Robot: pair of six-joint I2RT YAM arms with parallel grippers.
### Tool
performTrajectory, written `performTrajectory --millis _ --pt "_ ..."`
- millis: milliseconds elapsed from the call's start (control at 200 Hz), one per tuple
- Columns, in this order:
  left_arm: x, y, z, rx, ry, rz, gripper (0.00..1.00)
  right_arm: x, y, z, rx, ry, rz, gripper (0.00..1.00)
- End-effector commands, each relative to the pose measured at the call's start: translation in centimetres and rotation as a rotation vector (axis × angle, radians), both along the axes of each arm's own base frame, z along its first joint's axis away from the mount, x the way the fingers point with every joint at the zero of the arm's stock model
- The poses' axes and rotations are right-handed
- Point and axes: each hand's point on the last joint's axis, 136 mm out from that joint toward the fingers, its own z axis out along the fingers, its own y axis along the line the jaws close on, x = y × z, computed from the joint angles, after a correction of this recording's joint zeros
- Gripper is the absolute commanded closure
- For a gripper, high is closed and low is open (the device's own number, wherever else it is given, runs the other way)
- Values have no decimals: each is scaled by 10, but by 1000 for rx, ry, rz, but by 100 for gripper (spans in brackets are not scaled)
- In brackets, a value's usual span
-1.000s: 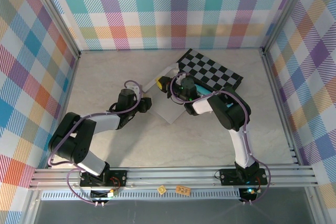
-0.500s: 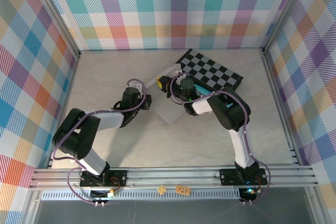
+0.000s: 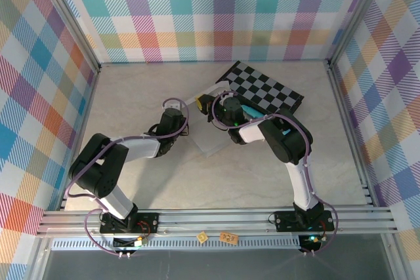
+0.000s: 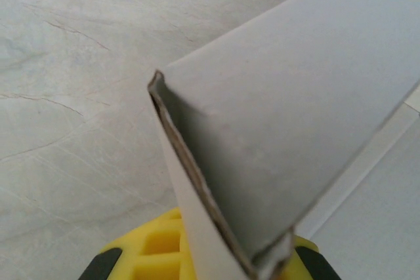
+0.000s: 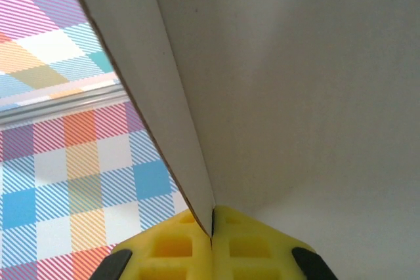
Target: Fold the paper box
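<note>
Paper box (image 5: 295, 96) edge inside right hand (image 5: 211, 231)

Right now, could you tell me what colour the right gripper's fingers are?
The fingers are yellow, clearest in the right wrist view.

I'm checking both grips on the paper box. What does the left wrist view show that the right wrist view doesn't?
Left wrist view: the marbled table beneath, and a creased corner of the paper box, its brown cut edge running down into the left jaws. Right wrist view: the plaid wall and a metal rail behind a straight box edge, which the right jaws pinch at their closed seam. Shared: white cardboard gripped between yellow pads at the bottom edge.
</note>
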Motion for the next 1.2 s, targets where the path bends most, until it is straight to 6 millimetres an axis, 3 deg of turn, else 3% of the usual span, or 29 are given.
performTrajectory --millis 0,190,355,675,865,970,1150,1200 --pt "7 -4 2 62 3 35 100 -25 25 -11 -28 78 85 100" --pt "4 8 -7 137 67 128 100 -24 24 -3 -35 80 65 100" --pt "1 5 -18 123 109 119 100 -23 24 0 -32 79 63 100" --pt "2 1 -31 128 150 110 90 -23 21 0 -36 89 47 100" --pt "-2 4 -37 147 180 117 91 -22 18 0 -37 89 40 100" --pt "-4 7 -40 169 196 124 100 -22 18 1 -39 91 37 100" --pt "-9 27 -41 274 241 195 100 -23 14 2 -62 97 28 100" --pt "-10 30 -37 293 239 197 100 -26 10 1 -84 108 20 86"
